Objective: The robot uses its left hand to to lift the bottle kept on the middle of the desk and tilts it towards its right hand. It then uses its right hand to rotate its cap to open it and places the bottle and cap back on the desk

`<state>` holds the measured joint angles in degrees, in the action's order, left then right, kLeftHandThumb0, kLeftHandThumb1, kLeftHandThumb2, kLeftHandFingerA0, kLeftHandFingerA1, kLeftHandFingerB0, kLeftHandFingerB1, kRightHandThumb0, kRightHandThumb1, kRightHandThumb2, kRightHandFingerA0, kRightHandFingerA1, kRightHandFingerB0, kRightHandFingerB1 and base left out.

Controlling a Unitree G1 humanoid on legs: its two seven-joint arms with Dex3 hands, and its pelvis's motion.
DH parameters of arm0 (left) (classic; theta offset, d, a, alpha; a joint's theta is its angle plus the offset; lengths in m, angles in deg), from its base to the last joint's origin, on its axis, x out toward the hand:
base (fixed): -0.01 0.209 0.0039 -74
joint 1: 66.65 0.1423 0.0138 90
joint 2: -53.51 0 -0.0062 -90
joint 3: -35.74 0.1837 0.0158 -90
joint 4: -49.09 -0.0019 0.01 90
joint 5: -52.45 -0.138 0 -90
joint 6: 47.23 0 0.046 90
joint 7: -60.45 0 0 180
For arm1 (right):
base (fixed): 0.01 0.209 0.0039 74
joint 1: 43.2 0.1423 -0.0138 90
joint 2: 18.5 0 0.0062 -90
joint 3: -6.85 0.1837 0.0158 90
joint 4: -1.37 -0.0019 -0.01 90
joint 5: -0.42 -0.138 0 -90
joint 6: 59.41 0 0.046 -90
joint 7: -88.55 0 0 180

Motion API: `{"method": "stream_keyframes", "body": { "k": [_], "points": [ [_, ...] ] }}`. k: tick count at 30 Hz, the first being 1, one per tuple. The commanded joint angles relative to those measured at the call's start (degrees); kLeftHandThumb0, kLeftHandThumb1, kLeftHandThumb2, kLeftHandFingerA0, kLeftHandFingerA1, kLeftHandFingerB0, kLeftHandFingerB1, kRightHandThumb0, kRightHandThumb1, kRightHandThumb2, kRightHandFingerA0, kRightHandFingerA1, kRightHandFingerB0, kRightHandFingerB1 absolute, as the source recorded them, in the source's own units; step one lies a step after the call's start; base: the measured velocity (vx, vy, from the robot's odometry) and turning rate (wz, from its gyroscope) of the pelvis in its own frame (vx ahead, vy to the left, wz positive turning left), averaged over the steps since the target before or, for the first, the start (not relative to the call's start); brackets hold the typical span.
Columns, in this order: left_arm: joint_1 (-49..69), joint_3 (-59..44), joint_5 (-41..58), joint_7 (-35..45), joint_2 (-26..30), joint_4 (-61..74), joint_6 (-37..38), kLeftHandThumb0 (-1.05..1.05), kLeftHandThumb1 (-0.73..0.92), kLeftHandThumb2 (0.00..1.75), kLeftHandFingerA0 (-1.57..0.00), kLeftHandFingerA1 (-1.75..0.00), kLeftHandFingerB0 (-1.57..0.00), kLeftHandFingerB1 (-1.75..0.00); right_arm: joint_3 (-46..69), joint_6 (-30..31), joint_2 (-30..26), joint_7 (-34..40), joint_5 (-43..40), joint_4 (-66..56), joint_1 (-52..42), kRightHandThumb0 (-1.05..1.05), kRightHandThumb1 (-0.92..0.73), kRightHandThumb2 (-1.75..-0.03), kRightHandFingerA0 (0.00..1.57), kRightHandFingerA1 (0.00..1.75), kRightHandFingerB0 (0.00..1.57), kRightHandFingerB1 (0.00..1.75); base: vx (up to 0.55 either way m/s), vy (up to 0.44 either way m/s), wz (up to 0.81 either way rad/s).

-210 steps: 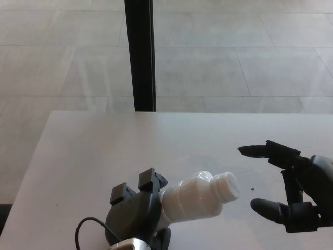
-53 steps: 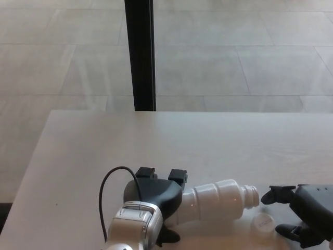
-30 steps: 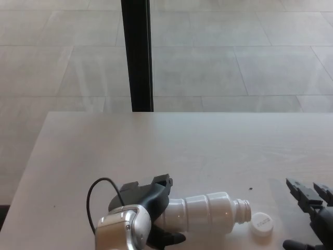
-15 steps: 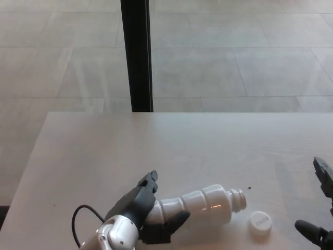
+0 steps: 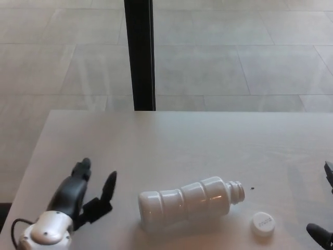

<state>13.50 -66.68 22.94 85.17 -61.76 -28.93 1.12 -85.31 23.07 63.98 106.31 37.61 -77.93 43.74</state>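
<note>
The white ribbed bottle (image 5: 187, 201) lies on its side on the desk (image 5: 171, 146), its uncapped neck pointing right. Its white cap (image 5: 263, 224) rests flat on the desk just right of the neck. My left hand (image 5: 83, 195) is at the lower left, open, fingers apart, well clear of the bottle's base. Only fingertips of my right hand (image 5: 325, 219) show at the right edge, spread apart and holding nothing.
A black vertical post (image 5: 139, 54) stands behind the desk's far edge. Tiled floor lies beyond. A small dark speck (image 5: 252, 188) sits on the desk near the bottle's neck.
My left hand has let go of the bottle and drawn back to the left. The bottle now lies free on the desk. The right hand has slid further out of the picture.
</note>
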Motion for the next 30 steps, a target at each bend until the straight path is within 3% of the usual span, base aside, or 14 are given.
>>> {"method": "stream_keyframes", "body": {
  "k": [1, 6, 7, 10, 11, 14, 16, 19, 20, 22, 23, 27, 28, 30],
  "points": [
    [-1.5, -66.4, 43.4, 0.1, 23.9, -14.1, -4.8, -0.98, 0.92, 0.94, 0.0, 0.0, 0.0, 0.0, 31.1, -8.0, -10.9, 3.1, -21.2, 7.4, -7.7, -1.05, -0.69, -1.08, 0.0, 0.31, 0.0, 0.1, 0.0, 0.0, 0.0],
    [6.0, -80.2, 48.5, -4.0, 34.5, -30.9, 1.7, -0.95, 0.92, 0.97, 0.0, 0.0, 0.0, 0.0, 43.2, -8.7, -13.6, 4.8, -28.9, 15.5, -6.7, -0.97, -0.66, -1.08, 0.0, 0.35, 0.0, 0.11, 0.0, 0.0, 0.0],
    [8.5, -82.1, 50.5, -5.6, 36.3, -36.9, 5.6, -0.89, 0.92, 0.87, 0.0, 0.0, 0.0, 0.0, 46.4, -7.6, -13.8, 3.8, -31.9, 16.8, -6.2, -0.97, -0.67, -0.86, 0.0, 0.0, 0.0, 0.07, 0.0, 0.0, 0.0],
    [15.3, -85.0, 55.5, -6.6, 40.0, -52.1, 15.6, -0.97, 0.92, 0.8, 0.0, 0.0, 0.0, 0.0, 52.4, -7.9, -15.4, 3.5, -37.1, 23.3, -5.2, -1.0, -0.66, -1.09, 0.0, 0.26, 0.04, 0.09, 0.0, 0.0, 0.0],
    [19.4, -86.3, 58.5, -10.0, 42.0, -62.0, 20.2, -1.01, 0.92, 0.73, 0.0, 0.0, 0.0, 0.0, 56.3, -5.8, -16.7, 3.2, -39.7, 26.6, -5.0, -0.99, -0.67, -0.9, 0.0, 0.0, 0.0, 0.0, 0.0, 0.0, 0.0],
    [24.0, -89.4, 61.9, -14.9, 40.9, -68.3, 23.4, -0.94, 0.81, 1.08, 0.0, -0.01, 0.0, 0.0, 62.2, -6.1, -19.0, 2.3, -45.1, 33.5, -3.9, -1.05, -0.73, -1.11, 0.0, 0.25, 0.0, 0.07, 0.0, 0.0, 0.0],
    [25.9, -89.1, 60.4, -18.8, 39.4, -69.2, 24.0, -0.88, 0.92, 0.81, 0.0, 0.0, 0.0, 0.0, 65.0, -5.8, -19.6, 0.4, -48.0, 36.5, -3.6, -1.05, -0.71, -1.1, 0.0, 0.24, 0.0, 0.06, 0.0, 0.0, 0.0],
    [28.3, -90.0, 59.9, -16.4, 35.5, -67.2, 23.8, -0.92, 0.81, 1.09, 0.0, -0.01, 0.0, 0.0, 64.9, -4.5, -20.9, 3.2, -46.3, 41.5, -4.3, -1.0, -0.7, -1.1, 0.0, 0.29, 0.0, 0.1, 0.0, 0.0, 0.0],
    [29.0, -90.7, 60.6, -15.7, 35.0, -67.5, 22.9, -0.91, 0.92, 0.77, 0.0, 0.0, 0.0, 0.0, 65.6, -5.5, -20.8, 3.0, -47.2, 43.1, -4.1, -1.0, -0.69, -1.09, 0.0, 0.29, 0.06, 0.09, 0.0, 0.0, 0.0],
    [29.4, -89.8, 57.9, -19.2, 32.8, -66.1, 24.1, -0.82, 0.92, 0.82, 0.0, 0.0, 0.0, 0.0, 67.0, -4.6, -20.5, 2.5, -49.0, 46.8, -3.7, -1.01, -0.7, -1.08, 0.0, 0.28, 0.05, 0.1, 0.0, 0.0, 0.0],
    [29.2, -90.3, 57.7, -22.1, 32.9, -67.2, 24.4, -1.03, 0.91, 1.13, 0.0, -0.01, 0.0, 0.0, 67.2, -4.5, -20.2, 2.9, -49.5, 50.5, -3.7, -0.98, -0.7, -1.13, 0.0, 0.24, 0.0, 0.06, 0.0, 0.0, 0.0],
    [29.4, -86.9, 54.8, -20.7, 31.2, -70.6, 28.1, -0.84, 0.81, 1.07, 0.0, -0.01, 0.0, 0.0, 71.7, -3.5, -17.4, 2.6, -54.3, 56.7, -1.9, -0.91, -0.64, -1.12, 0.0, 0.26, 0.0, 0.13, 0.0, 0.0, 0.0],
    [29.3, -86.4, 53.8, -21.2, 31.0, -70.6, 28.0, -0.95, 0.92, 1.22, 0.0, -0.07, 0.0, -0.06, 71.8, -2.7, -17.0, 2.8, -54.0, 56.7, -1.9, -0.83, -0.87, -0.68, 0.0, 0.23, 0.0, 0.14, 0.0, 0.0, 0.0],
    [30.8, -81.1, 49.1, -17.1, 28.4, -70.3, 26.8, -0.91, 0.86, 1.15, 0.0, 0.0, 0.0, 0.0, 73.1, -1.3, -12.3, 3.5, -55.4, 54.6, -1.5, -0.91, -0.71, -1.01, 0.0, 0.28, 0.0, 0.09, 0.0, 0.0, 0.0]
  ]
}}
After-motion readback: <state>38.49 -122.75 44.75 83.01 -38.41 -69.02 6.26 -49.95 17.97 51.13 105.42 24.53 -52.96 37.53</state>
